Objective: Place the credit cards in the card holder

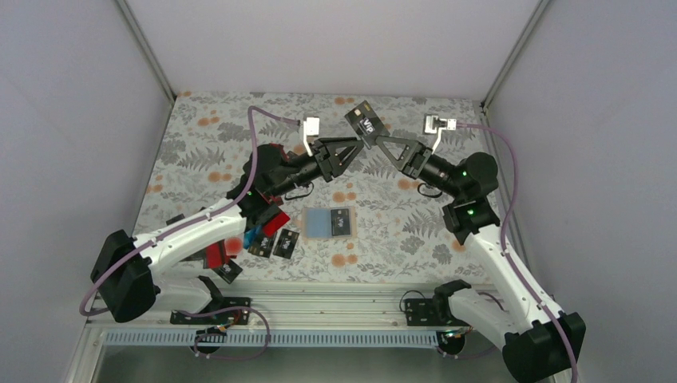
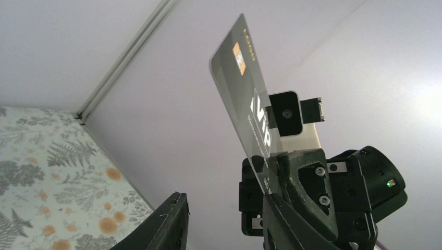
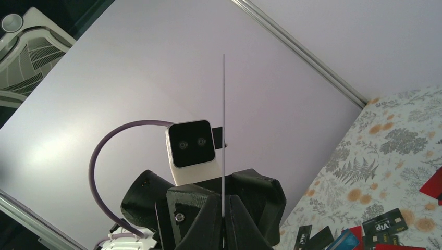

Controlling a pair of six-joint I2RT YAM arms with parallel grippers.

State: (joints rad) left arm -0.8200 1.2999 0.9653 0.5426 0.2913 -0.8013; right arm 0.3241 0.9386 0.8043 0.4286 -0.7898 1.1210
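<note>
Credit card [image 2: 245, 104] stood clamped upright in my right tool [image 3: 223, 200]; left tool [image 1: 356, 148] part-open, empty, apparently awaiting handover.

The card holder [image 1: 329, 223] lies open flat, grey-blue inside up, with red, black and blue credit cards [image 1: 285, 242] scattered just left of it and one black VIP card [image 1: 366, 120] pinched aloft beyond it by the right end effector [image 1: 377, 140].
</note>
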